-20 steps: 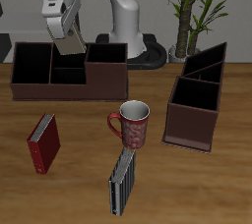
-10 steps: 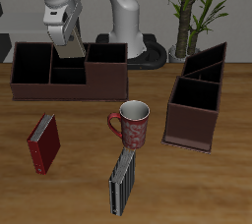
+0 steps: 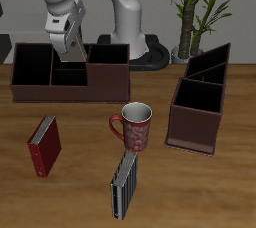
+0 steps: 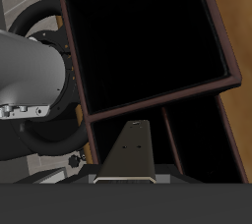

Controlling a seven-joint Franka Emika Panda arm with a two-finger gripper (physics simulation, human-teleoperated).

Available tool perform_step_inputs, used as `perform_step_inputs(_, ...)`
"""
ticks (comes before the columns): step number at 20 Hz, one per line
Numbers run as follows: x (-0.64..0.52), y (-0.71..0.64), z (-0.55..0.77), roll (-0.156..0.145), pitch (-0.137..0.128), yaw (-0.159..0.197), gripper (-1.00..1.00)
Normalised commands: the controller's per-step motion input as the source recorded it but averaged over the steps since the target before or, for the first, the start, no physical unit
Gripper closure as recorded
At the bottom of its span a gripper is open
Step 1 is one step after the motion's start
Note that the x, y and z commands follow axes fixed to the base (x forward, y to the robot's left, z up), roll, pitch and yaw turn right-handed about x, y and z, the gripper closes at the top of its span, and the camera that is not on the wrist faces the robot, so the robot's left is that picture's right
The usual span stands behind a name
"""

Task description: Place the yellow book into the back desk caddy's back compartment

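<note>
My gripper (image 3: 64, 27) is shut on the yellow book (image 3: 72, 44), a small thin tan-grey book that hangs from the fingers. It is held above the back desk caddy (image 3: 60, 92), the long dark reddish-brown box seen broadside at the table's back, over its small middle sections beside the taller end section. The book's lower edge is about level with the caddy's rim. In the wrist view the book (image 4: 129, 147) shows edge-on, with the caddy's dark open compartments and their dividers (image 4: 148, 110) beneath it.
A red patterned mug (image 3: 134, 125) stands mid-table. A red book (image 3: 43, 146) and a black-and-grey striped book (image 3: 123, 184) stand nearer the front edge. A second brown caddy (image 3: 200, 102) is seen end-on. The robot base (image 3: 130, 22) and a plant (image 3: 200, 12) are behind.
My gripper has come down a little with the yellow book and tilted slightly, still over the back caddy. Nothing else has moved.
</note>
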Motion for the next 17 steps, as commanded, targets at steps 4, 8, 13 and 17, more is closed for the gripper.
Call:
perform_step_inputs(4,0.11,0.08,-0.01,-0.025,-0.004,-0.082,-1.00)
perform_step_inputs(8,0.04,0.02,0.06,0.002,-0.025,-0.002,-1.00)
perform_step_inputs(13,0.04,0.07,0.08,0.011,-0.022,-0.041,-1.00)
perform_step_inputs(17,0.03,-0.01,0.11,-0.011,-0.037,-0.048,-1.00)
